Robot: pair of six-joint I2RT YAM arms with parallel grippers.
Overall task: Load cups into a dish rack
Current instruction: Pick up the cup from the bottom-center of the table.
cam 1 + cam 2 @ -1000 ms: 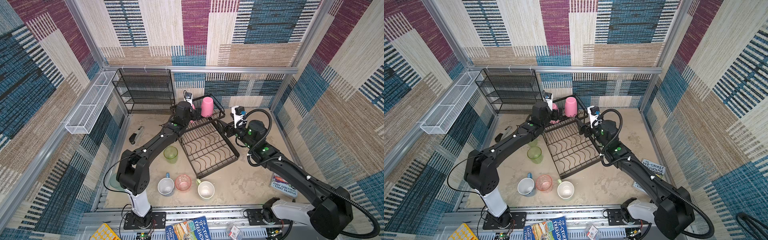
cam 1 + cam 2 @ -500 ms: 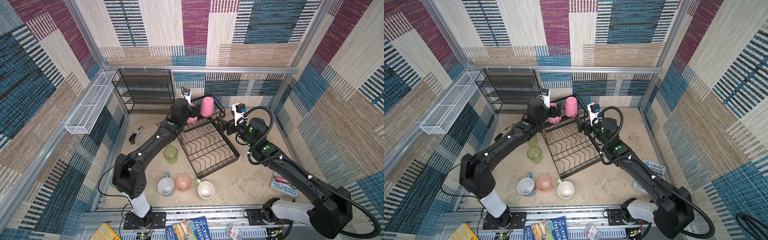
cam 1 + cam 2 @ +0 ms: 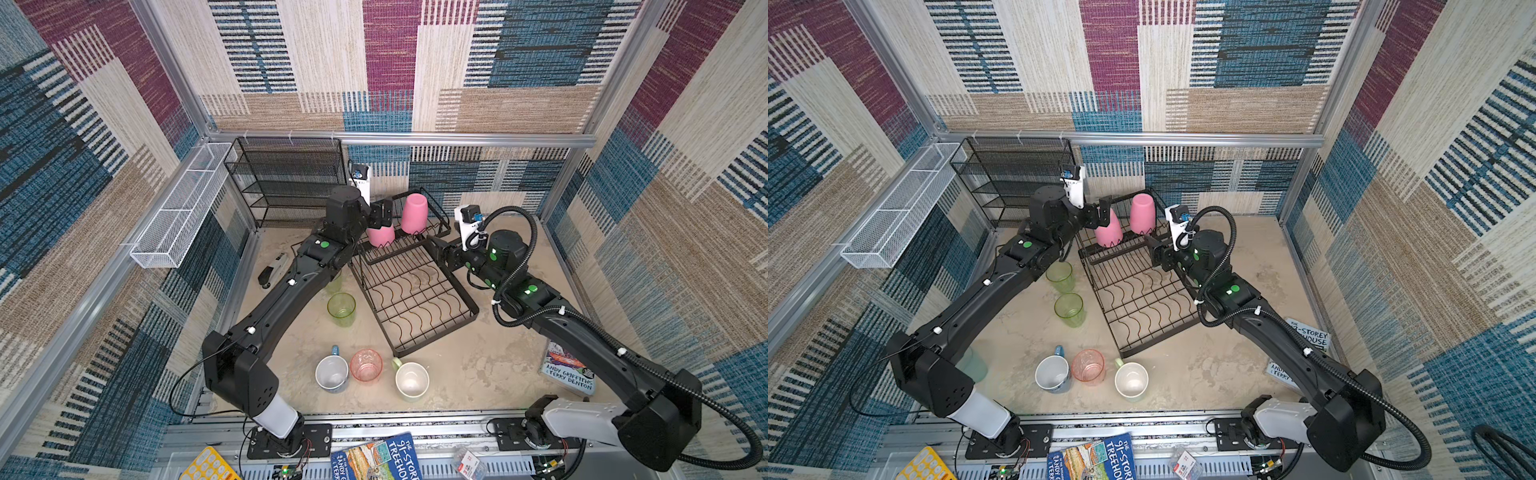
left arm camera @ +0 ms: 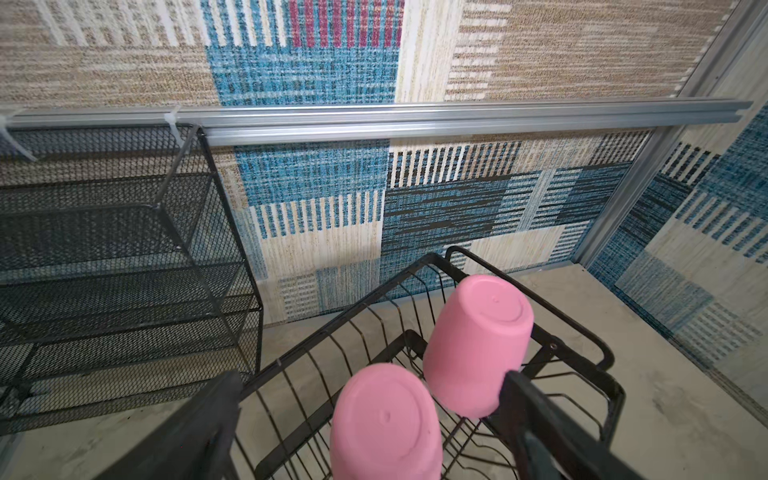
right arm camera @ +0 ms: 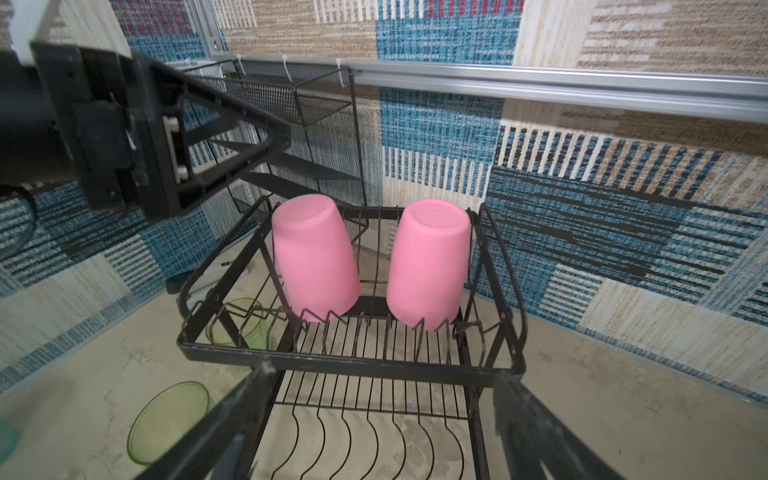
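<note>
The black wire dish rack (image 3: 415,291) stands mid-table, and its raised upper basket (image 5: 349,363) holds two opaque pink tumblers upside down (image 3: 414,213) (image 3: 380,237). My left gripper (image 3: 380,216) hovers open over the left one (image 4: 384,419), its fingers wide apart and off the cup. My right gripper (image 5: 382,415) is open and empty, over the lower tray just in front of the upper basket. Two clear-green cups (image 3: 1060,276) (image 3: 1069,309) stand left of the rack. A blue mug (image 3: 331,373), a clear-pink cup (image 3: 366,365) and a pale-green mug (image 3: 411,380) stand near the front. A teal tumbler (image 3: 971,365) is partly hidden by the left arm.
A black mesh shelf unit (image 3: 286,183) stands at the back left, with a white mesh basket (image 3: 178,208) on the left wall. A dark tool (image 3: 272,270) lies left of the left arm. A book (image 3: 569,370) lies at the right, under the right arm.
My left gripper has drawn upward and a little to the left from the left pink tumbler, which stays in the upper basket. The right gripper has edged slightly towards the rack.
</note>
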